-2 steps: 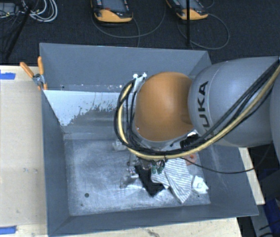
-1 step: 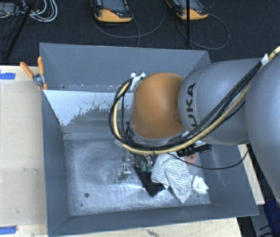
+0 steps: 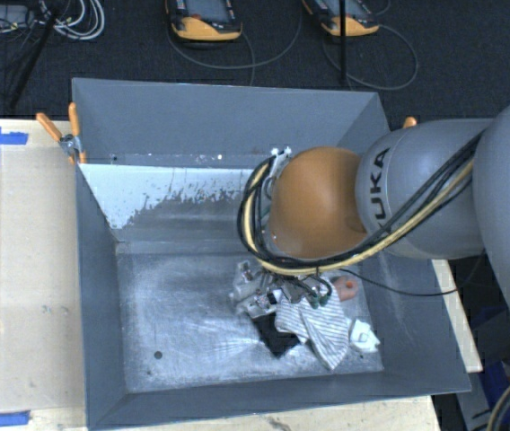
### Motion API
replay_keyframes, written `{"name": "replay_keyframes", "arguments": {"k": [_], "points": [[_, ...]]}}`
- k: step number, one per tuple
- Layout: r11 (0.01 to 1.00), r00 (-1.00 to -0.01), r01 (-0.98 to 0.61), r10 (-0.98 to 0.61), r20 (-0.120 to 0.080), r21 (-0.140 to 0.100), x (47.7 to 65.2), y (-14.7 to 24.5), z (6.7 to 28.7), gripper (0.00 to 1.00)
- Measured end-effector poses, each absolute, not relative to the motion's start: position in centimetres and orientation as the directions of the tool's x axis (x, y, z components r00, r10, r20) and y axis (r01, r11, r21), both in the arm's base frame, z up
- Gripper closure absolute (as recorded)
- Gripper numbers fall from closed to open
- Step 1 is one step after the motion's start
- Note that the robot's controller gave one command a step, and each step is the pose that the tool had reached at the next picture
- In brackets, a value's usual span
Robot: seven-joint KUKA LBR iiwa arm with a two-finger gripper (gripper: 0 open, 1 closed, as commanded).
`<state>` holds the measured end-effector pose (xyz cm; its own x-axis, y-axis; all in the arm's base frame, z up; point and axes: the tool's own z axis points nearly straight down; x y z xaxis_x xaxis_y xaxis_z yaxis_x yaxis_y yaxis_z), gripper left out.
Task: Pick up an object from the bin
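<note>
My gripper (image 3: 253,295) is low in the bin's right half, its metal body showing under the arm's orange cover. Just below and to its right lies a crumpled grey-and-white striped cloth (image 3: 324,331). A black object (image 3: 276,338) lies against the cloth's left edge, directly under the gripper. The gripper is over the spot where the cloth and the black object meet, and I cannot tell whether it touches either.
A small white object (image 3: 364,337) rests at the cloth's right end. A small reddish thing (image 3: 346,286) lies by the right wall, partly behind cables. The arm and its cover hide the bin's back right.
</note>
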<state>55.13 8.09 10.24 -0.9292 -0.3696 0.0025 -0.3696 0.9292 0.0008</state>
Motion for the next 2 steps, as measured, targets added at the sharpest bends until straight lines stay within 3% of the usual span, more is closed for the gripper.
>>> {"name": "replay_keyframes", "arguments": {"k": [1,2], "points": [[0.929,-0.929,-0.369,-0.369,0.002,0.001,55.13,8.14,10.26,0.00],[0.930,-0.930,-0.368,-0.368,0.002,0.002,55.14,8.13,10.25,0.00]]}}
